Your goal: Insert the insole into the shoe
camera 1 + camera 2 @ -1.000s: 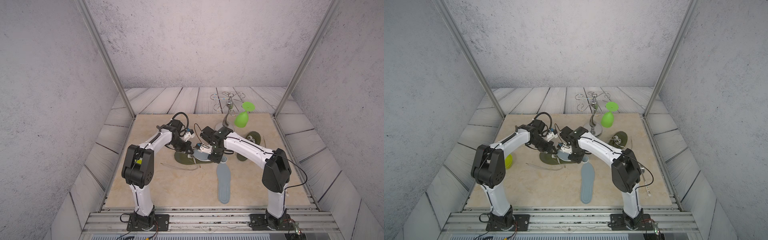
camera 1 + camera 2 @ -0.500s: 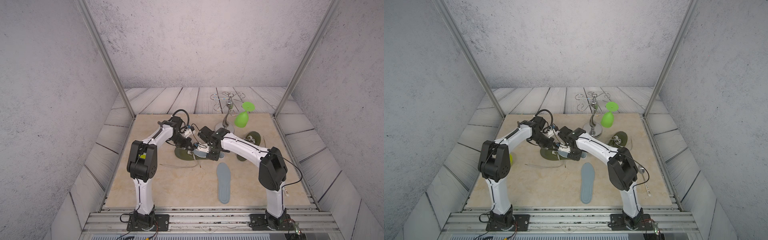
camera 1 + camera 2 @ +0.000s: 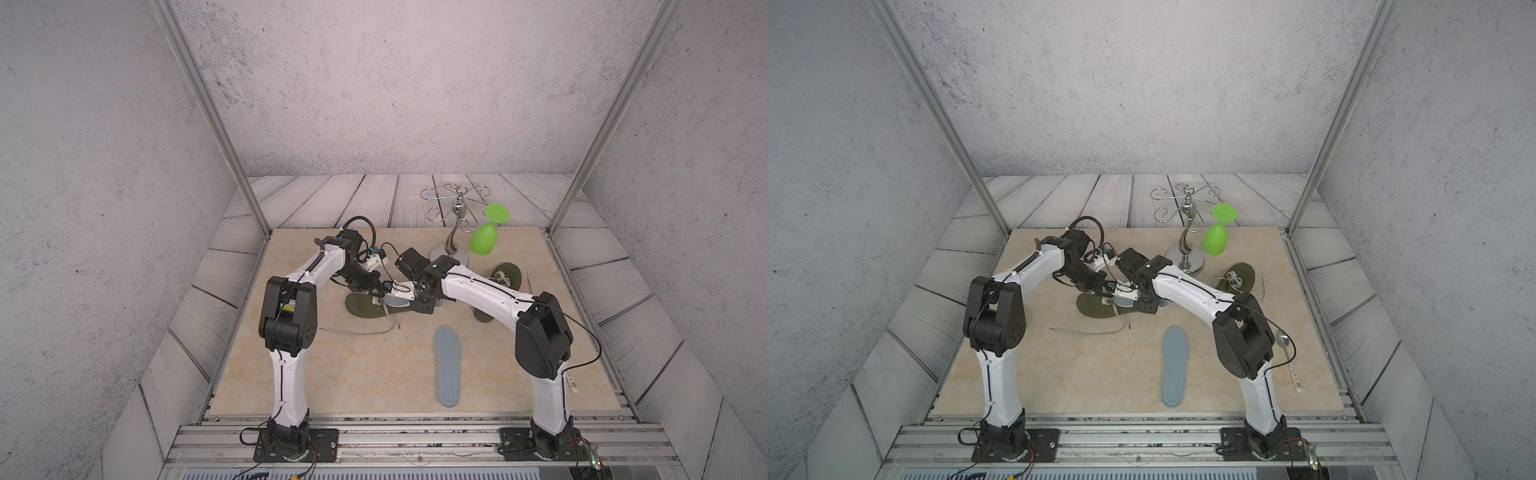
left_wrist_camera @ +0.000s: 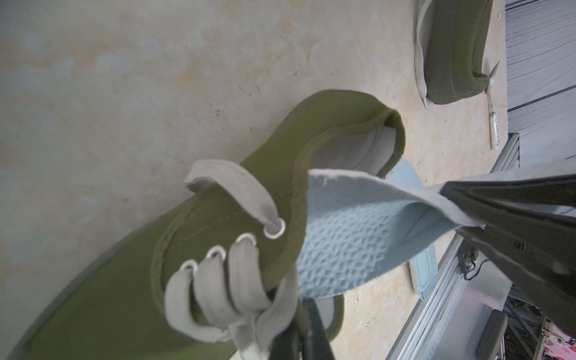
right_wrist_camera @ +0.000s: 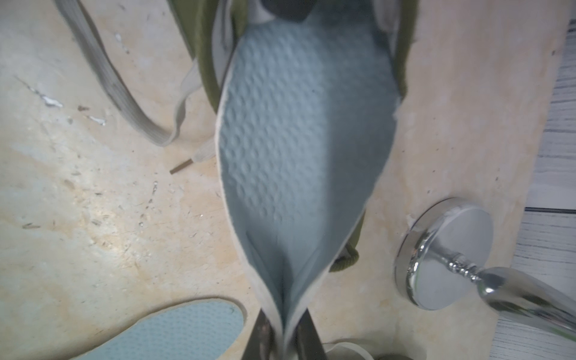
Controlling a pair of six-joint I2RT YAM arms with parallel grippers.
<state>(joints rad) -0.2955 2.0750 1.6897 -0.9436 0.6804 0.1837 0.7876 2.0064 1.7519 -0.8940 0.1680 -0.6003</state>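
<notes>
An olive green shoe (image 3: 360, 308) (image 3: 1091, 308) lies on the beige board, toe to the left. My left gripper (image 4: 299, 339) (image 3: 380, 291) is shut on the shoe's (image 4: 218, 202) lace-side rim beside the opening. My right gripper (image 5: 283, 339) (image 3: 410, 297) is shut on the heel end of a light blue insole (image 5: 299, 140) (image 4: 336, 243), which is pinched into a fold. The insole's front end reaches into the shoe's opening; its tip is hidden inside. In both top views the two grippers meet over the shoe.
A second blue insole (image 3: 448, 365) (image 5: 174, 330) lies flat near the front. A second green shoe (image 3: 505, 276) sits at the right. A chrome stand (image 3: 455, 245) (image 5: 445, 252) holds a green glass (image 3: 484, 239). A spoon (image 3: 1291, 365) lies right. Loose lace (image 5: 118, 93) trails forward.
My right gripper has carried the insole a little to the left, deeper into the shoe's opening. The left arm's elbow has shifted while its gripper stays on the shoe.
</notes>
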